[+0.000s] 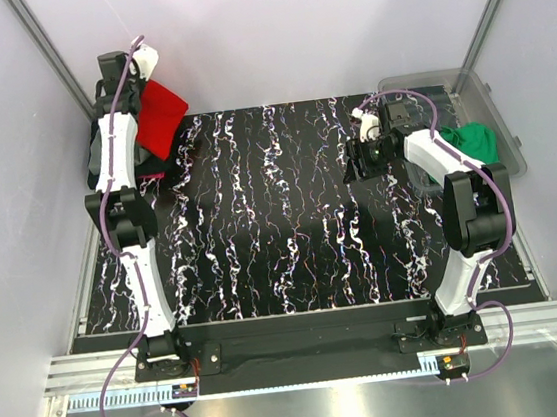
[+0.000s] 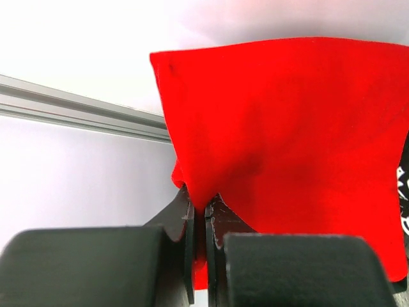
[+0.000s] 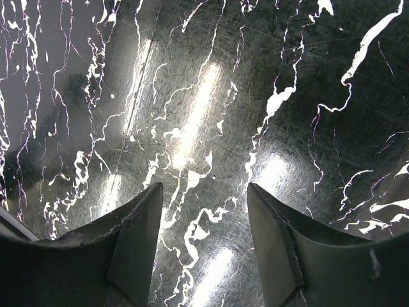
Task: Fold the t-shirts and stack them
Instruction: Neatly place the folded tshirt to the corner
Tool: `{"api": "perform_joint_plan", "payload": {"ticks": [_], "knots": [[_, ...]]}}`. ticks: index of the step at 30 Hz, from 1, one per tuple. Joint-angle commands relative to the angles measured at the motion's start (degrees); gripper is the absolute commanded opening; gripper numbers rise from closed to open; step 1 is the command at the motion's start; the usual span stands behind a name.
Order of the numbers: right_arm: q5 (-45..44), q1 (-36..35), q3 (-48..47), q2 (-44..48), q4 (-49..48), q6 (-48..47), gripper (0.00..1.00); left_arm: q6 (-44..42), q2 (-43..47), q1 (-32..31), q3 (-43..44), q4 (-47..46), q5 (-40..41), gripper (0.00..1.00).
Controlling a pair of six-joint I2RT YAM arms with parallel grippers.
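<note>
**Near field:** the table [image 1: 265, 270], black with white veining, runs from the arm bases to the back wall.

**Mid field, right:** the right gripper [image 1: 361, 157] hangs above the tabletop; its fingers [image 3: 137, 240] are spread wide with nothing between them, only the glossy surface showing in the gap.

**Far right:** a clear bin [image 1: 492, 94] at the table's edge holds the green t-shirt [image 1: 472, 141] in a crumpled mound; it is not yet folded.

**Far left:** the left gripper [image 2: 199, 214] is raised in the back corner, jaws pressed together on a fold of the red t-shirt [image 2: 287, 128]; the cloth hangs from that pinch as a compact, roughly squared packet; beneath it lies a dark heap [image 1: 143, 169], too dark to tell whether it is folded shirts.

**Handling, as judged:** the shirts are light, limp and not fragile; a packet held at one point is likely to sag and open; thin cloth may slip from a narrow pinch, so several layers should be caught at once; the best holds are a folded edge, hem or shoulder seam, with the second gripper on the opposite corner to keep the cloth flat when set down; the green one wants lifting by its topmost ridge.
</note>
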State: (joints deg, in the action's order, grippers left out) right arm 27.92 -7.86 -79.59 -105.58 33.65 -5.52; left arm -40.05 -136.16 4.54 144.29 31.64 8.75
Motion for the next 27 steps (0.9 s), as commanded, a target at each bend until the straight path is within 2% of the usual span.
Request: {"api": "perform_joint_plan", "payload": {"ticks": [1, 14, 27], "knots": [[0.03, 0.12, -2.41, 0.9, -2.09, 0.51, 0.62, -0.2, 1.94, 0.03, 2.58, -7.2, 3.64, 0.0], [0.91, 0.04, -4.96, -1.73, -2.62, 1.3, 0.63, 0.33, 6.52, -2.25, -2.34, -4.3, 3.72, 0.0], [1.17, -0.05, -2.5, -0.15, -3.41, 1.04, 0.63, 0.33, 9.41, -4.27, -1.64, -5.09, 5.57, 0.0]]}}
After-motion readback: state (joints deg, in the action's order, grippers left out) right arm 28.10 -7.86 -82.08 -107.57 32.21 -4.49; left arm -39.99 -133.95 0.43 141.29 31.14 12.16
